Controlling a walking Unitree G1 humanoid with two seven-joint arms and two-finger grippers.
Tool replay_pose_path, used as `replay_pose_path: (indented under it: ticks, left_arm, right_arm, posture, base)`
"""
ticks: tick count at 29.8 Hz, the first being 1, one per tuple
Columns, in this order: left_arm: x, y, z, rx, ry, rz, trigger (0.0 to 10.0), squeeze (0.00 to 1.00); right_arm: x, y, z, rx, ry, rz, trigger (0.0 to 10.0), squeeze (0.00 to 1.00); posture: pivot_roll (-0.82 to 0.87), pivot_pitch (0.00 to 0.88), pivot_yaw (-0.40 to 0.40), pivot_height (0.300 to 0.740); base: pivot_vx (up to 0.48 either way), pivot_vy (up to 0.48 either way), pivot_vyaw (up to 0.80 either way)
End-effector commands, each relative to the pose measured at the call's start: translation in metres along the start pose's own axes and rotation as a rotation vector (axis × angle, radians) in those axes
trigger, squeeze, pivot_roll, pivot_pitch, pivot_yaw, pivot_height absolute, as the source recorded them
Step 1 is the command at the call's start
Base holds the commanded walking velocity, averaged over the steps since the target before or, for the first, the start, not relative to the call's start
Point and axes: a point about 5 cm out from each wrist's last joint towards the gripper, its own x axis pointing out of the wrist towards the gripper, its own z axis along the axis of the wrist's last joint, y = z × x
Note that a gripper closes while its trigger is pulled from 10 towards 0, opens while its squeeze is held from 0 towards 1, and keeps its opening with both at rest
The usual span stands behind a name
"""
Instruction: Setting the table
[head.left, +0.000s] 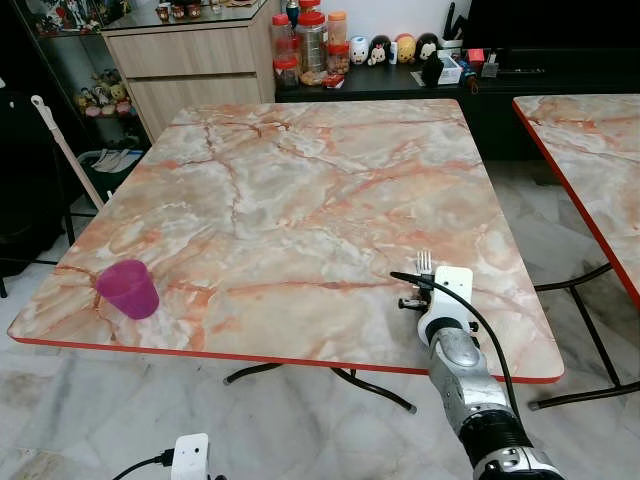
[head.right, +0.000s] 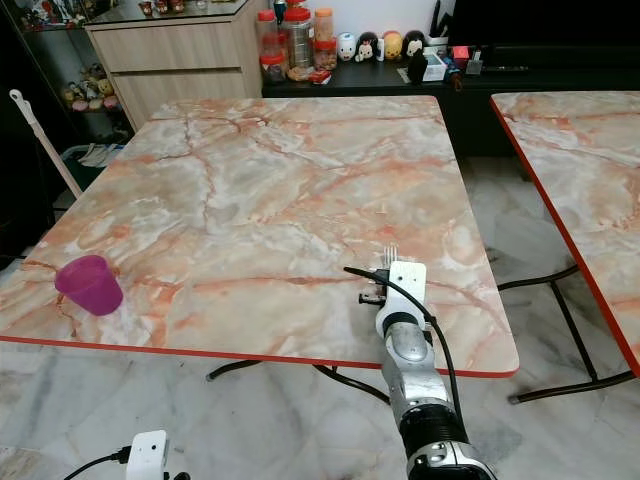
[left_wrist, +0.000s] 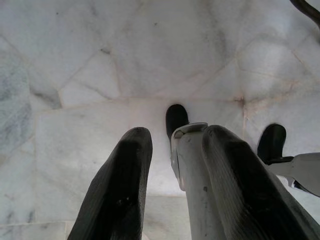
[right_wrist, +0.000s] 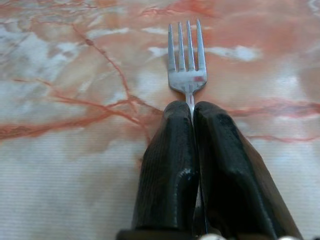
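Observation:
My right gripper (right_wrist: 192, 107) is shut on the handle of a silver fork (right_wrist: 186, 55). The fork's tines point away from me, low over the marble table (head.left: 300, 180) near its front right corner. In the head views the fork (head.left: 424, 262) sticks out beyond the white wrist block of my right arm. A pink plastic cup (head.left: 128, 288) stands upright near the table's front left corner, far from the fork. My left gripper (left_wrist: 177, 131) hangs below table height over the floor, its fingers apart with nothing held.
A second marble table (head.left: 590, 130) stands to the right across a narrow gap. Behind the table, a dark counter carries jars (head.left: 310, 45) and small figurines (head.left: 395, 48). A wooden cabinet (head.left: 190, 60) and a mop handle (head.left: 65, 150) are at the back left.

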Motion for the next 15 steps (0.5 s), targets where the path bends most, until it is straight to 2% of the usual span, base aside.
replay_pose_path:
  ticks: [1,5,7,8,9,10,11,12,15]
  left_arm:
    - [0.0,0.006,0.002,0.023,-0.009,0.019,10.0,0.0]
    - [0.0,0.008,0.004,0.027,-0.015,0.027,10.0,0.0]
    - [0.0,0.01,0.005,0.028,-0.019,0.036,10.0,0.0]
    - [0.0,0.01,0.005,0.03,-0.02,0.043,10.0,0.0]
    - [-0.001,0.011,0.005,0.03,-0.022,0.052,10.0,0.0]
    - [-0.001,0.011,0.005,0.03,-0.022,0.052,10.0,0.0]
    - [-0.001,0.011,0.005,0.029,-0.023,0.056,10.0,0.0]
    - [-0.001,0.011,0.005,0.029,-0.023,0.056,10.0,0.0]
    - [0.0,0.011,0.007,0.033,-0.026,0.054,10.0,0.0]
  right_arm:
    - [-0.001,0.006,0.002,-0.006,-0.008,0.023,0.0,0.0]
    - [-0.001,0.009,0.004,-0.036,-0.021,0.039,0.0,0.0]
    - [-0.001,0.012,0.011,-0.066,-0.072,0.053,0.0,0.0]
    - [-0.001,0.013,0.018,-0.12,-0.129,0.041,1.3,0.0]
    - [-0.003,0.015,0.029,-0.147,-0.217,0.042,10.0,0.0]
    - [-0.003,0.015,0.029,-0.147,-0.217,0.042,10.0,0.0]
    - [-0.004,0.018,0.037,-0.105,-0.266,0.06,10.0,0.0]
    - [-0.005,0.02,0.041,-0.102,-0.289,0.068,10.0,0.0]
    - [-0.009,0.027,0.053,-0.182,-0.396,0.103,10.0,0.0]
  posture:
    - [-0.02,0.005,0.062,0.74]
    - [-0.01,0.0,0.06,0.74]
    - [-0.01,0.0,0.06,0.74]
    - [-0.02,0.0,0.059,0.74]
    - [-0.02,0.0,0.059,0.74]
    - [-0.02,0.0,0.059,0.74]
    - [-0.01,0.0,0.06,0.74]
    - [-0.01,0.0,0.06,0.74]
    - [-0.02,0.0,0.06,0.74]
  base:
    - [0.0,0.0,0.0]
    - [0.0,0.0,0.0]
    - [0.0,0.0,0.0]
    - [0.0,0.0,0.0]
    - [0.0,0.0,0.0]
    - [0.0,0.0,0.0]
    - [0.0,0.0,0.0]
    - [0.0,0.0,0.0]
    - [0.0,0.0,0.0]
